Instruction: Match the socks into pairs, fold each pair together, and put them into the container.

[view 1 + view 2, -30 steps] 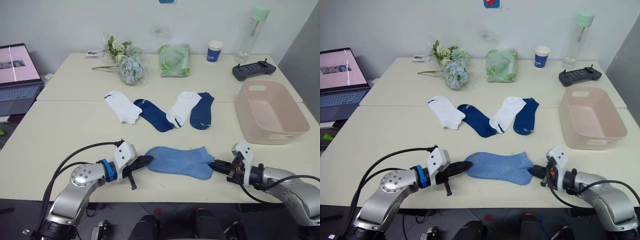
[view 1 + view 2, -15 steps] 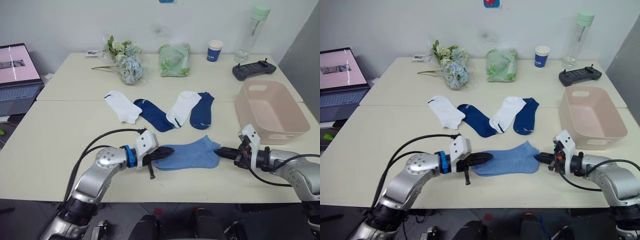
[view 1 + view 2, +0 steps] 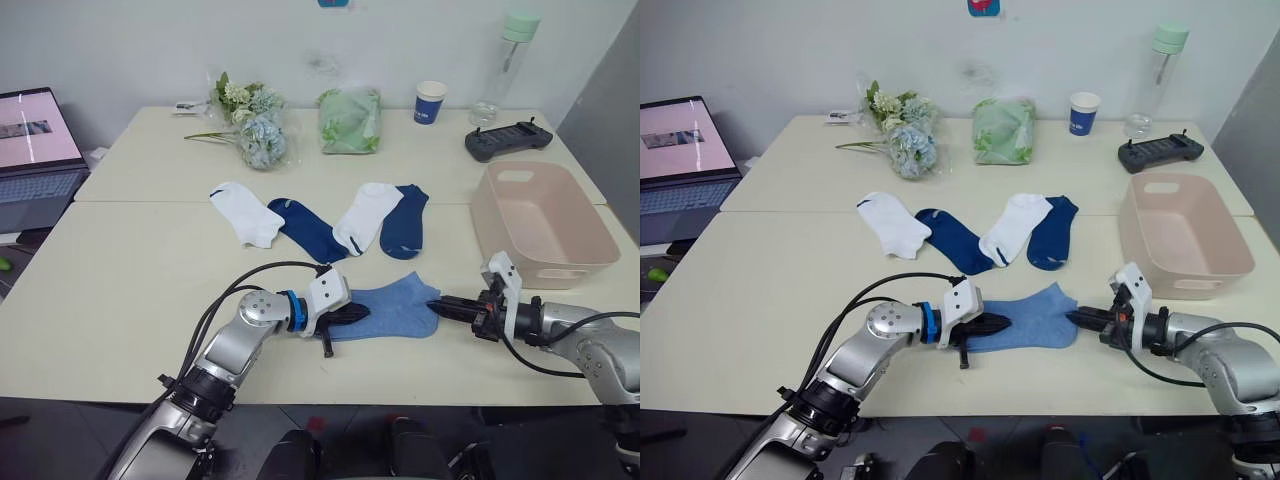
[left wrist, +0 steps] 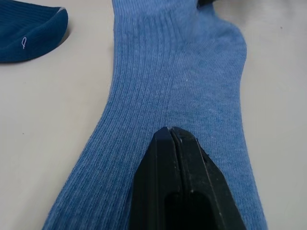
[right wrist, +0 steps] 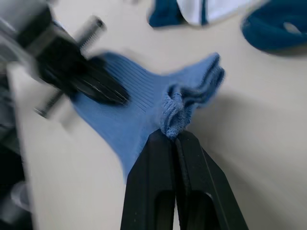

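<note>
the light blue socks (image 3: 392, 307), laid one on the other as a pair, lie partly on the table (image 3: 120, 290) between the two grippers, the right end lifted off it. the left gripper (image 3: 362, 313) rests on the pair's left half, its black fingers pressed together; the left wrist view shows the closed tips lying on the ribbed fabric, and whether any fabric is caught between them cannot be told. the right gripper (image 3: 434, 303) meets the pair's right end, its fingers closed on a bunched fold of the blue fabric, as seen in the right wrist view (image 5: 173, 115). beyond the left gripper, farther up the table, four socks lie in a row: a white sock (image 3: 245, 213), a navy sock (image 3: 310, 230) touching it, a second white sock (image 3: 365, 215) overlapping a second navy sock (image 3: 404, 220). the pink container (image 3: 538, 225) stands just beyond the right gripper, toward the table's right edge. well past the socks, along the far side, stand a flower bunch (image 3: 250, 130), a pale green cloth bundle (image 3: 349, 120), a blue paper cup (image 3: 430, 102), a clear bottle (image 3: 505, 65) and a black controller (image 3: 507, 140). an open laptop (image 3: 35, 150) sits far left of the left arm.
</note>
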`<state>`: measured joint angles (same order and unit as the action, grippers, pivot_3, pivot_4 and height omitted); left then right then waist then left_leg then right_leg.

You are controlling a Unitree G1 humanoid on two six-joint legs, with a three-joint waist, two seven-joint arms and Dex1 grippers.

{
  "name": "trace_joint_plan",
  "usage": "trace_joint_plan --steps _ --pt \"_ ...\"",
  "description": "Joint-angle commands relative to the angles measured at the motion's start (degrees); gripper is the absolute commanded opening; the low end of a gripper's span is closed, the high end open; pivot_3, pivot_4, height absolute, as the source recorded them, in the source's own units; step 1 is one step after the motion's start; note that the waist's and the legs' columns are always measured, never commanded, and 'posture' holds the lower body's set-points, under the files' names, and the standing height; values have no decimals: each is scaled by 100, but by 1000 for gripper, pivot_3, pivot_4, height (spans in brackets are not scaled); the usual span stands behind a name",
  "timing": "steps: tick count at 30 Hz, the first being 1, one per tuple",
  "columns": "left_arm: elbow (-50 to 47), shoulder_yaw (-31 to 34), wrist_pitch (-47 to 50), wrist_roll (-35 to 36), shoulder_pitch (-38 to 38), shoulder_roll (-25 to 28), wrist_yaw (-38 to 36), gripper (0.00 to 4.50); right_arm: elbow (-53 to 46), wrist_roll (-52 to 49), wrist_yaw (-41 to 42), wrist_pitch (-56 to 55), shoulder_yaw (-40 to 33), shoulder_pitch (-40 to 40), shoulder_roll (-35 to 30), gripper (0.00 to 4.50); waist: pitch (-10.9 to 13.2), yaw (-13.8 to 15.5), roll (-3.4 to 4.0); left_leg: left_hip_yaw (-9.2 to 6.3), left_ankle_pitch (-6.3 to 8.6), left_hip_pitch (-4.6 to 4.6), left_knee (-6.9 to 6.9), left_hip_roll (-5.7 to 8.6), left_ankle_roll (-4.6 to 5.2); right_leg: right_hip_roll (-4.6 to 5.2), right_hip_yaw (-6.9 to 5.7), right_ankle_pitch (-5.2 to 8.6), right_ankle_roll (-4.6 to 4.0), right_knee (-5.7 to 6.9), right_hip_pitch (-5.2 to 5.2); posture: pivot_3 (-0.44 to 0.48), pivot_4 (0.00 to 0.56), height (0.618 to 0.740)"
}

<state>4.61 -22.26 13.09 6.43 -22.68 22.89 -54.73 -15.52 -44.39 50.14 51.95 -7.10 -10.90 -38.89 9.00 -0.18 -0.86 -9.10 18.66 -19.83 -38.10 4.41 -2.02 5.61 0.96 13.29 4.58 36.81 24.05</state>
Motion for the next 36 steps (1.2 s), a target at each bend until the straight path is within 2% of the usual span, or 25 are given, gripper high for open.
trace_joint_plan --steps 1,5,11,15,17,20,24,26,28,32,36 --pt "215 -174 77 -228 173 96 -58 0 -468 -999 -264 602 -335 -262 236 35 -1 5 0 -2 0 0 0 0 0 0 -1 0 0 0 0 0 150 740" --pt "191 -176 21 -267 215 96 -6 0 -656 -1363 -642 875 -221 -421 544 35 -2 11 -3 -6 0 -2 0 2 0 1 -2 0 0 -3 -1 0 150 740" --pt "-21 -57 126 -154 278 68 66 0 -608 -1178 -676 792 153 -534 712 35 -3 2 -2 -4 0 -1 0 2 0 0 -2 0 0 -1 1 0 150 740" --pt "-607 237 395 119 411 251 3 0 -425 -924 -613 643 421 -728 770 35 -3 -27 -1 -3 0 -1 0 2 0 0 -1 0 0 2 4 0 150 740" --pt "-1062 503 731 379 477 431 -56 0 -349 -825 -558 569 554 -834 821 35 -2 -31 -1 -6 0 -2 1 1 0 -2 -3 0 0 3 5 0 150 740" --pt "-1921 1164 1515 1004 615 1028 -240 0 -260 -689 -467 498 863 -1002 955 35 3 -78 -3 -5 0 -5 1 -1 0 -6 -1 0 0 6 12 0 150 740" --pt "-2437 1672 2042 1359 826 1697 -327 0 -186 -499 -344 414 1144 -1134 1035 35 4 -117 0 -10 0 -6 3 -4 0 -9 -2 1 0 3 11 0 150 740" --pt "-2540 2294 2089 1404 1125 2091 -242 0 31 3 -321 241 1756 -1411 1158 35 4 -126 0 -9 0 -6 3 -2 0 -8 -1 0 0 0 10 0 150 740" --pt "-2615 2574 2086 1450 1325 2225 -162 0 279 391 -402 141 2158 -1637 1300 35 5 -188 0 -8 0 -5 6 -4 0 -9 -1 0 0 4 14 0 150 740" --pt "-2735 2619 2101 1518 1393 2055 128 0 597 773 -322 -15 2430 -1894 1501 35 6 -128 2 -14 0 -7 10 -8 -2 -21 -4 2 -6 5 19 0 150 740" --pt "-2849 2674 2204 1541 1390 1927 388 0 663 797 -264 21 2389 -1967 1614 1005 6 -102 -1 -14 1 -14 5 -1 -3 -6 -3 2 -5 -5 17 0 150 740"
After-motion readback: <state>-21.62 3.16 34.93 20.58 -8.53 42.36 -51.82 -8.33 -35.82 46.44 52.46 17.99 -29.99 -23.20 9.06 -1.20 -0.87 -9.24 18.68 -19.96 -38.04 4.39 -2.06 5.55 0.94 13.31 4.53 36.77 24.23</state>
